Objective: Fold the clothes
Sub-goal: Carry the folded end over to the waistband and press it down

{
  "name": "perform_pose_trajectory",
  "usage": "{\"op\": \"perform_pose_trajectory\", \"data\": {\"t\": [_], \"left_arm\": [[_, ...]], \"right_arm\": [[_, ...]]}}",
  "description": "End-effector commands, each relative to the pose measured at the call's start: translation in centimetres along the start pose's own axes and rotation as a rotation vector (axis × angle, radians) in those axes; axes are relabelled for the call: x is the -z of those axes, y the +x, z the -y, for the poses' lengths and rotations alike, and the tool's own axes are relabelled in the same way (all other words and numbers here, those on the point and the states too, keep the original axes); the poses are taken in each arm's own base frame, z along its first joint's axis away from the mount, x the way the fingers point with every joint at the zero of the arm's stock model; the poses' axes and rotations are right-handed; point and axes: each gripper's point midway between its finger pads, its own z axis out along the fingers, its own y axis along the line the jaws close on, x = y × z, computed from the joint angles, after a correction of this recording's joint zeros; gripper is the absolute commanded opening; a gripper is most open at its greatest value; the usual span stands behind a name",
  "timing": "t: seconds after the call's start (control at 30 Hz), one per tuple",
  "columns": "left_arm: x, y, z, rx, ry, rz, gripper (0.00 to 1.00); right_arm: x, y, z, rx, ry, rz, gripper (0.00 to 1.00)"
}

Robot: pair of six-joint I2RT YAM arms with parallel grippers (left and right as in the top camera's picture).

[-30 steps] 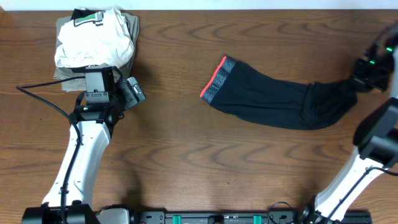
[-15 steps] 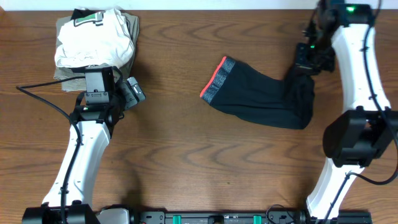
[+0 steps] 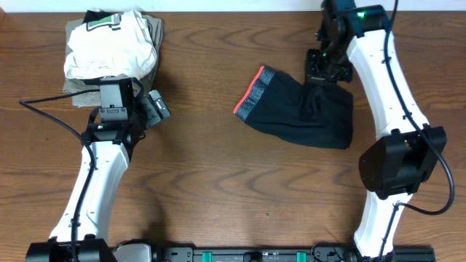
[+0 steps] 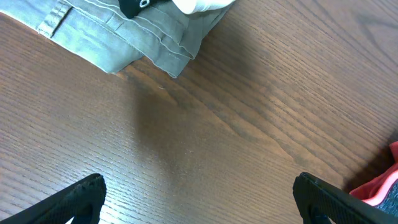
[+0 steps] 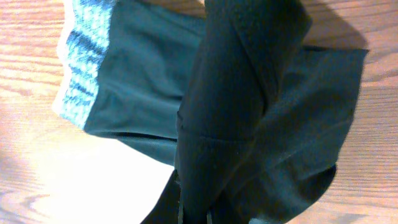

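The clothes, a pair of black pants [image 3: 291, 116], lie at the table's centre right. Their grey waistband with a red edge [image 3: 251, 93] points left. My right gripper [image 3: 321, 68] is above the pants' far right part, shut on the leg end. The leg fabric drapes down from it, doubled back over the rest. In the right wrist view the black fabric [image 5: 236, 112] hangs from my right gripper [image 5: 199, 214] and hides most of the fingers; the waistband [image 5: 81, 68] is at upper left. My left gripper [image 3: 156, 109] [image 4: 199, 202] stands open above bare wood, holding nothing. A red sliver of the pants [image 4: 379, 186] shows at the right edge.
A stack of folded garments [image 3: 109, 51], white on top of grey, sits at the back left just behind my left gripper; its grey corner [image 4: 124, 31] shows in the left wrist view. A black cable [image 3: 44, 110] trails to the left of my left arm.
My right gripper has carried the leg end from the table's far right toward the left and back, doubling the leg over the pants. My left arm has not moved.
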Motion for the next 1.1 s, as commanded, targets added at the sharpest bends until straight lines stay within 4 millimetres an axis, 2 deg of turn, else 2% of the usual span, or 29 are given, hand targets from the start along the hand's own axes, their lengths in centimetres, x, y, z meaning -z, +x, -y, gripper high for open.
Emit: {"op": "perform_pose_trajectory", "data": {"t": [0.0,0.5,0.77,0.93,0.97,1.07], "left_arm": [[0.0,0.1,-0.3,-0.002,-0.006,-0.002,0.98],[0.0,0.2,-0.3,-0.002,-0.006,-0.003,0.98],[0.0,0.2,-0.3,-0.002,-0.006,-0.003,0.98],[0.0,0.2,-0.3,-0.002,-0.006,-0.003,0.98],[0.0,0.1,-0.3,-0.002,-0.006,-0.002,0.98],[0.0,0.2,-0.3,-0.002,-0.006,-0.003,0.98]], "right_arm": [[1.3,0.3,-2.2,0.011,-0.032,0.033,0.01],[0.2,2.6,-9.7,0.155,-0.079,0.061,0.01],[-2.1,3.5,-12.0,0.172,-0.093,0.065,0.01],[-3.2,3.5,-12.7,0.172,-0.104,0.078,0.08],[-3.4,3.5,-12.8,0.174,-0.106,0.080,0.15],[-4.1,3.7,-13.4,0.189,-0.114,0.086,0.57]]}}
